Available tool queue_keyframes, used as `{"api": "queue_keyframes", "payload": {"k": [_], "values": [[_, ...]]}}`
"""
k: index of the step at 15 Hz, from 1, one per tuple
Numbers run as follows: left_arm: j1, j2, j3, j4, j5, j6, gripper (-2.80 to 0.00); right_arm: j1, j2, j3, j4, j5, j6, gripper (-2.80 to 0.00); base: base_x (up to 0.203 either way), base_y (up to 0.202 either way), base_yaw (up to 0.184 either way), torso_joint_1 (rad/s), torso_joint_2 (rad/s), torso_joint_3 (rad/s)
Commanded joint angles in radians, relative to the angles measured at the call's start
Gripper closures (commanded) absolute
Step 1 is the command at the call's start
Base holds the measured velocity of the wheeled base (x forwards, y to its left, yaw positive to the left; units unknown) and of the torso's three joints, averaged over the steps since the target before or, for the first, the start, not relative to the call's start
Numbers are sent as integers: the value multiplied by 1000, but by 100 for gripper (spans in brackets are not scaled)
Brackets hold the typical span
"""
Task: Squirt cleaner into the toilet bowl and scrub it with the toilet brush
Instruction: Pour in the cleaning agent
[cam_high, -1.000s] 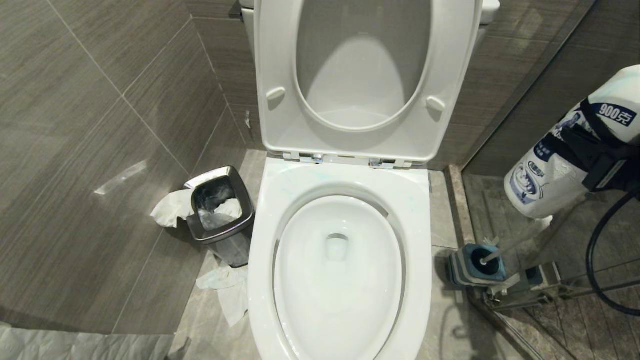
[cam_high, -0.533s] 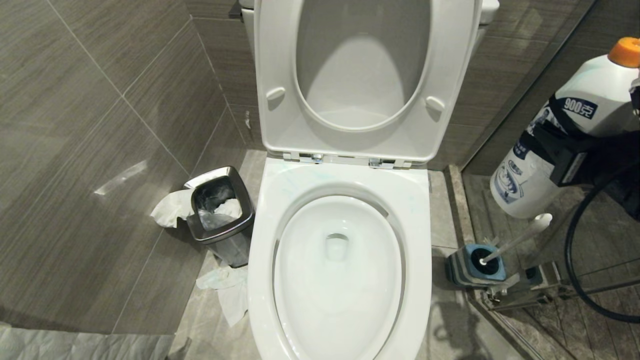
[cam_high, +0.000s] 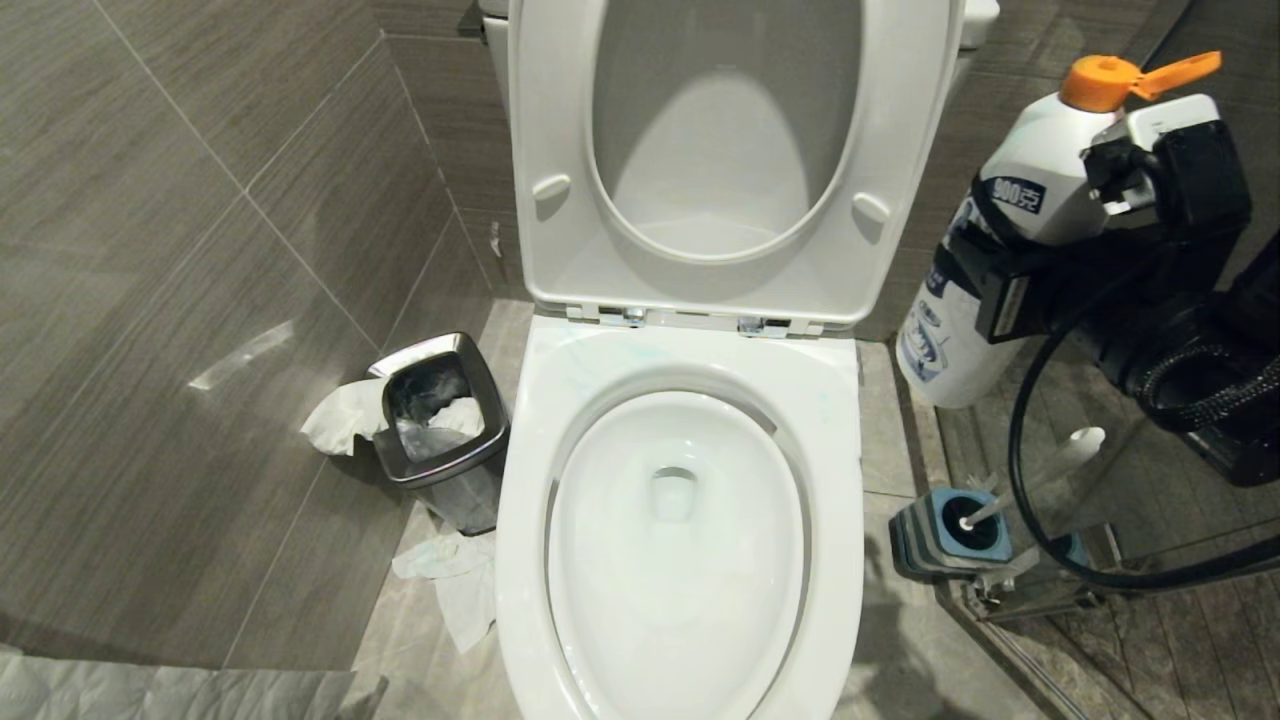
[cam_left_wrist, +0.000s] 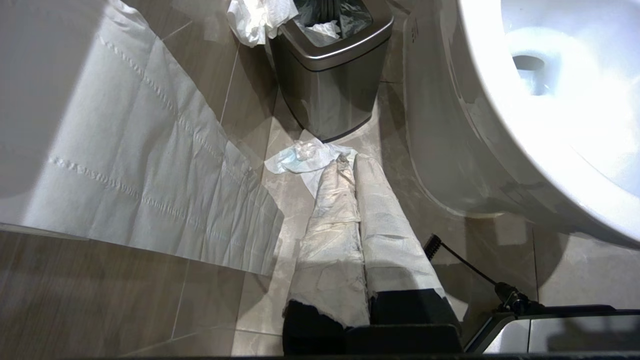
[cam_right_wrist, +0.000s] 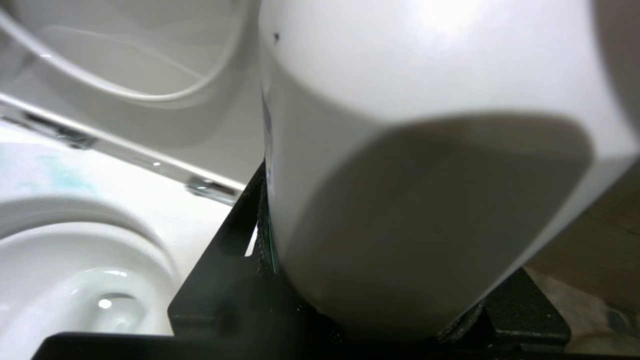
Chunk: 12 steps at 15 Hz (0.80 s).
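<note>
Right gripper (cam_high: 1010, 265) fingers pinch the white cleaner bottle (cam_high: 985, 250) beside the toilet bowl (cam_high: 680, 545); left fingers pressed together

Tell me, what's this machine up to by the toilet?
It's getting ready to clean the toilet. Its right gripper is clamped around a white cleaner bottle with an orange cap flipped open, held upright in the air beside the toilet bowl. The seat and lid are up. The toilet brush sits in its holder on the floor. The left gripper hangs idle, shut on nothing, near the waste bin.
</note>
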Motion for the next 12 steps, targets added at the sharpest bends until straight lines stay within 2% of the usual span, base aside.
{"api": "queue_keyframes", "payload": {"k": [1,4,6,8,12], "values": [[0,1,0,1,0,0,0,48,56,-21,-6,-1,-1,0,0,0,0,0,0,0],[0,1,0,0,-1,-2,0,111,95,-53,-5,-1,33,0,0,0,0,0,0,0],[0,1,0,0,-1,-2,0,122,96,-80,31,-4,49,0,0,0,0,0,0,0],[0,1,0,0,-1,0,0,124,59,-95,106,-3,51,0,0,0,0,0,0,0],[0,1,0,0,-1,-2,0,131,-37,-134,348,0,50,0,0,0,0,0,0,0]]}}
